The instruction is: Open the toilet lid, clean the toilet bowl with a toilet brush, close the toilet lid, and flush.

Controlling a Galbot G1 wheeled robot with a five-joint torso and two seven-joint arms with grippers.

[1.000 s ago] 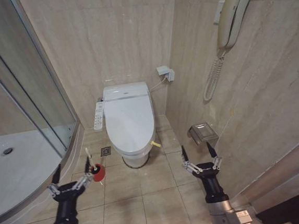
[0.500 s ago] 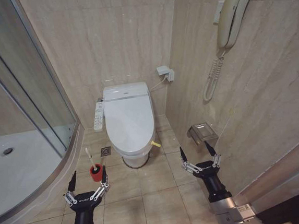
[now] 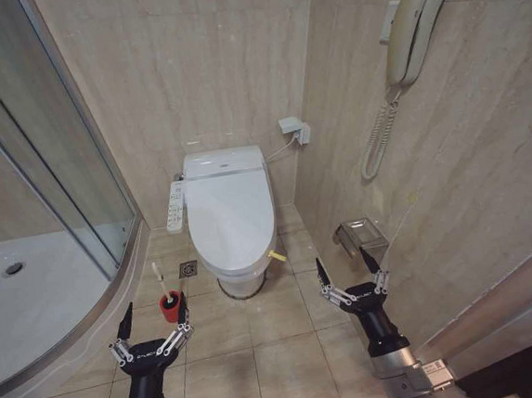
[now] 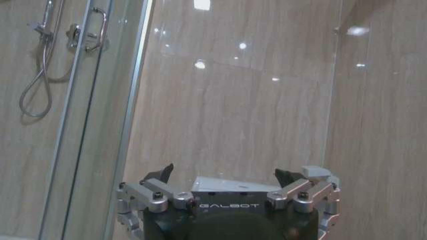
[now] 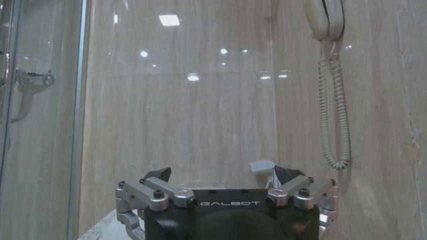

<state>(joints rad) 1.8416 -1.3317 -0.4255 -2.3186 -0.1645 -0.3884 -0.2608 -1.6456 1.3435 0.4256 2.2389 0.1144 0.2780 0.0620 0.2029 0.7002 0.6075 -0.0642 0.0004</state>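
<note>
We hold both grippers wide open and empty, left gripper (image 3: pixel 152 323) and right gripper (image 3: pixel 349 273) flanking the closed glossy white oval toilet lid (image 3: pixel 232 209), whose yellow-tagged front edge lies nearer the right.

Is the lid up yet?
No, the lid lies flat over the bowl, and both hands are open well above the floor.

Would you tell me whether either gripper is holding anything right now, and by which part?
Nothing is held: the left gripper and right gripper are both open and empty.
</note>
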